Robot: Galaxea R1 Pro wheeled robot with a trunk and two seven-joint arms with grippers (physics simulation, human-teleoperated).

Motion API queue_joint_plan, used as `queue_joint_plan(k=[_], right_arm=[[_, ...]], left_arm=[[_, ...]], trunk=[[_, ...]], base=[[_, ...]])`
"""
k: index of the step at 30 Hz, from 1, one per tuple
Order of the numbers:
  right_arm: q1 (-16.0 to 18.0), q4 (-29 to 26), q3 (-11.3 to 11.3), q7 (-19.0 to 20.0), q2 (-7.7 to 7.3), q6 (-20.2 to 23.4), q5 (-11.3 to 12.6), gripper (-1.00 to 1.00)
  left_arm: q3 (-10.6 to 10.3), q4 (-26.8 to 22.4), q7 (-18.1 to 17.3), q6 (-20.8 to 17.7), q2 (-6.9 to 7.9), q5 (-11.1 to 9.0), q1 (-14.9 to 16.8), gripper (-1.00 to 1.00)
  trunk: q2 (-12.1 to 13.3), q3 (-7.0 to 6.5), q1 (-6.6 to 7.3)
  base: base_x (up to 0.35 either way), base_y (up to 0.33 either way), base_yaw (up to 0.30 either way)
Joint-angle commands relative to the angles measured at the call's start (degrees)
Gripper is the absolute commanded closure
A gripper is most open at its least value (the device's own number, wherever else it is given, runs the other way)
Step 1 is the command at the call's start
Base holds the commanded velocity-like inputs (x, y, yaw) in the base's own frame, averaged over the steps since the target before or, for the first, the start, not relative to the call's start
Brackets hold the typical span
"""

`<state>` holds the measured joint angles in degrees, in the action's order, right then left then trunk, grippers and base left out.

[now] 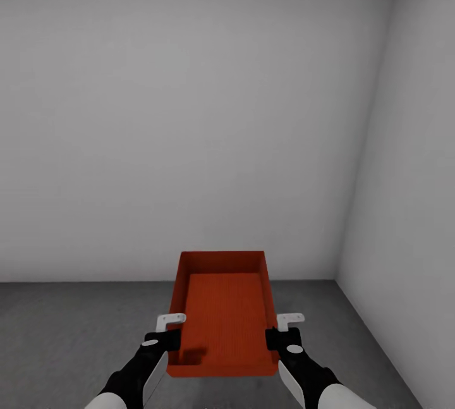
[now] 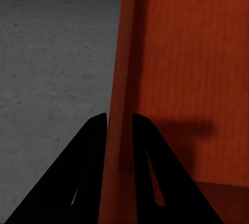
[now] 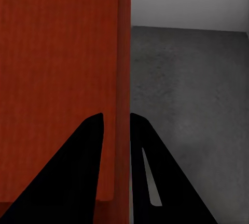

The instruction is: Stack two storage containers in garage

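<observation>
Head view: orange-red ribbed rectangular plastic bin (image 1: 222, 314) held above the dark grey concrete floor (image 1: 63, 333), left gripper (image 1: 169, 330) and right gripper (image 1: 280, 330) at its side walls.
Left wrist view: fingers (image 2: 91, 146) pinch the wall.
Right wrist view: fingers (image 3: 88, 146) pinch the opposite wall.

From the head we look forward and slightly down over both arms toward a bare white wall (image 1: 189, 124) and the grey floor (image 1: 69, 333). Each wrist camera sits close behind its claw, sighting along the fingers. All three views share the orange container (image 1: 224, 314) and the floor beneath it (image 2: 52, 68) (image 3: 187, 89).
</observation>
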<state>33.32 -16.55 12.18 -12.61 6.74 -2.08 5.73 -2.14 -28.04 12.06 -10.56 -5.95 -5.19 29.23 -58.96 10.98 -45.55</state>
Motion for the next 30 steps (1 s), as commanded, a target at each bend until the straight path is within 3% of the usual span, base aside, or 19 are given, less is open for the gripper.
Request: queue_joint_plan(k=[1,30], right_arm=[[0.1,-0.2,-1.8,-0.6,0.01,-2.9,-0.3,1.0],[0.1,-0.2,-1.9,-0.6,-0.14,-2.9,-0.3,1.0]], left_arm=[[1.0,-0.1,0.2,-0.4,0.01,-3.2,0.0,1.0],[1.1,-0.1,0.2,-0.4,-0.03,-3.2,0.0,1.0]], trunk=[[-0.1,0.17,0.0],[-0.1,2.83,0.0]], base=[[0.0,0.0,0.0],[0.0,0.0,0.0]])
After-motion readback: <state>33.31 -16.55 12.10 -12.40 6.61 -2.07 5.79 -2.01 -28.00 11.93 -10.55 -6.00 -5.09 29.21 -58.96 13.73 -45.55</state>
